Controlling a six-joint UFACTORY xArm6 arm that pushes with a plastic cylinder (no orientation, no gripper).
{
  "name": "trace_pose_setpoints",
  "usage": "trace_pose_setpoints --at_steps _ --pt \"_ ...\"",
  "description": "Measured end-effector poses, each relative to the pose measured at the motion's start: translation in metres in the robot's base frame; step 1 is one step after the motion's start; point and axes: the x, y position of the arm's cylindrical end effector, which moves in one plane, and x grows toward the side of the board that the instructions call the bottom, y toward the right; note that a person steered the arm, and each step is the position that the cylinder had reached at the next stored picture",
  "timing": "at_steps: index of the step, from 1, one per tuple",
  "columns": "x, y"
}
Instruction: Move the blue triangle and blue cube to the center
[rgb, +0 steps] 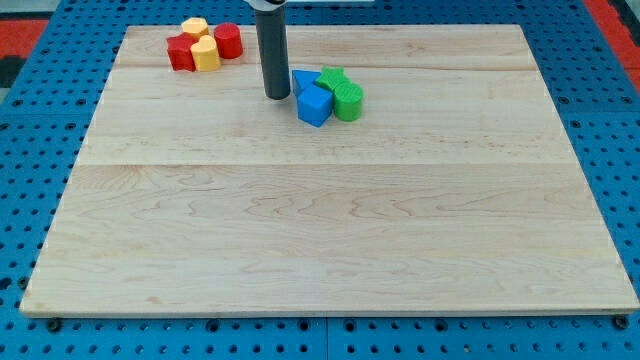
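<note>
The blue cube (314, 105) lies on the wooden board (330, 230) above its middle, toward the view's top. The blue triangle (302, 81) sits just above and left of it, partly hidden by the cube. My tip (278, 96) rests on the board right at the left side of the two blue blocks, close to the triangle's left edge. A green star-like block (333, 78) and a green cylinder (348, 101) touch the blue blocks on their right side.
At the view's top left stands a cluster: a red block (181, 52), a red cylinder (228, 41), a yellow block (205, 55) and another yellow block (195, 27). Blue pegboard (40, 150) surrounds the board.
</note>
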Motion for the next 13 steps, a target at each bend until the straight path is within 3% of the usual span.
trace_pose_setpoints --at_steps 3,5,6,7,9,10,13 --pt "0.015 0.011" --pt "0.102 0.025" --pt "0.097 0.068" --pt "0.086 0.009" --pt "-0.027 -0.028" --pt "-0.041 0.005" --pt "0.051 0.065"
